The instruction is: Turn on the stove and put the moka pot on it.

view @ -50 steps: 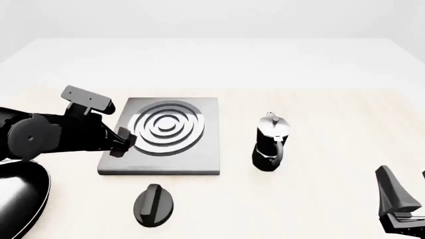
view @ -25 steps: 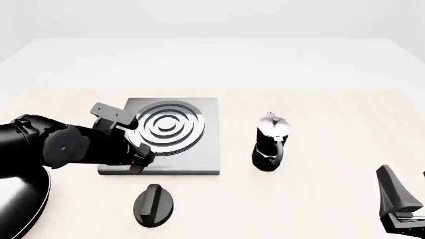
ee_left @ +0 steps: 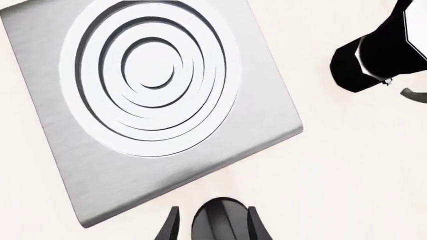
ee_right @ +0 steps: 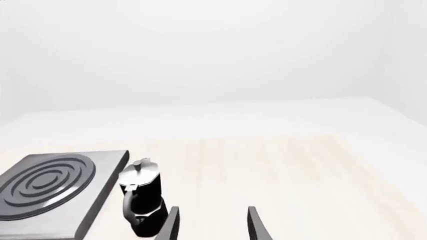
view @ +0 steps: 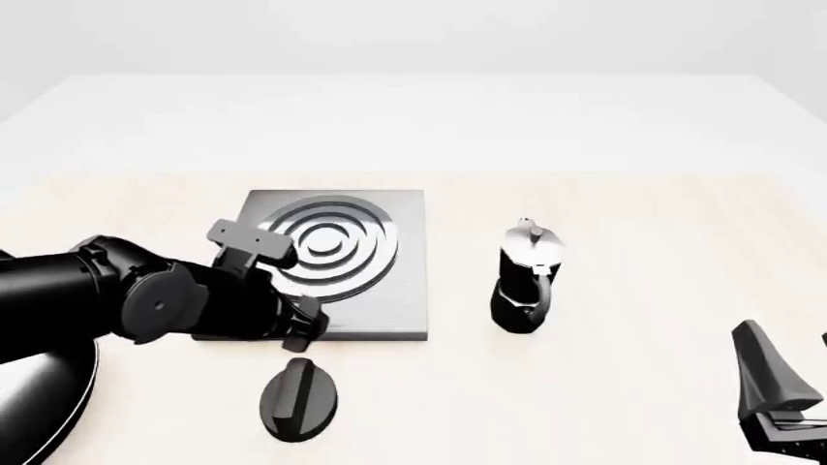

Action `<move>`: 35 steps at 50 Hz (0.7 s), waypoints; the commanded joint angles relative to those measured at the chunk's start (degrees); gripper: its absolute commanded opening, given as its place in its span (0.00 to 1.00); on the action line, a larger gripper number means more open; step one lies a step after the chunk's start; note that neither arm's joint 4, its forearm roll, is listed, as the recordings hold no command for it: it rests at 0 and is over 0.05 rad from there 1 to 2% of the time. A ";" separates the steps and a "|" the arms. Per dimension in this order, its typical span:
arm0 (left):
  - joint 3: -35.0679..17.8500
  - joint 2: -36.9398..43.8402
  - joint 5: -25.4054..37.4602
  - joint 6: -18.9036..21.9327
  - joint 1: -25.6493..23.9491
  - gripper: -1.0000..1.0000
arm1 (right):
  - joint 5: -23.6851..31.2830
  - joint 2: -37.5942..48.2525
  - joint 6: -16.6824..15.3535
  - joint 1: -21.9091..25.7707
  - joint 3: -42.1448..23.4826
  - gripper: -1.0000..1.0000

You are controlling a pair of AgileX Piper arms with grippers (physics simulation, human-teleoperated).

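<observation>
pale table (view: 646, 387) below, i've swung my left hand (view: 302, 328), fingers spread, from the stove (view: 387, 300) down toward its knob (view: 300, 399).

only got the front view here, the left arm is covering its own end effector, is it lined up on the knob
observer: Yes. In the left wrist view the left end effector is open, with one finger on each side of the knob, just off the stove edge.
operator: ok and the right one, i only see a bit of it in the corner
observer: In the right wrist view the right end effector is open with nothing between its fingers. The moka pot stands ahead of it and to one side.
</observation>
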 commanded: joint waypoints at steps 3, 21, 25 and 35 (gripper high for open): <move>1.75 1.39 -2.33 -3.10 -1.14 1.00 | -0.02 0.05 0.44 -0.15 0.01 1.00; 3.31 4.91 -5.82 -5.52 -3.14 1.00 | -1.22 1.51 0.72 -0.09 0.01 1.00; 3.51 5.78 -6.44 -5.37 -2.86 1.00 | -1.50 1.80 0.84 -0.07 0.01 1.00; 4.00 6.88 -7.54 -5.05 -2.40 1.00 | -1.64 1.96 0.91 -0.07 0.01 1.00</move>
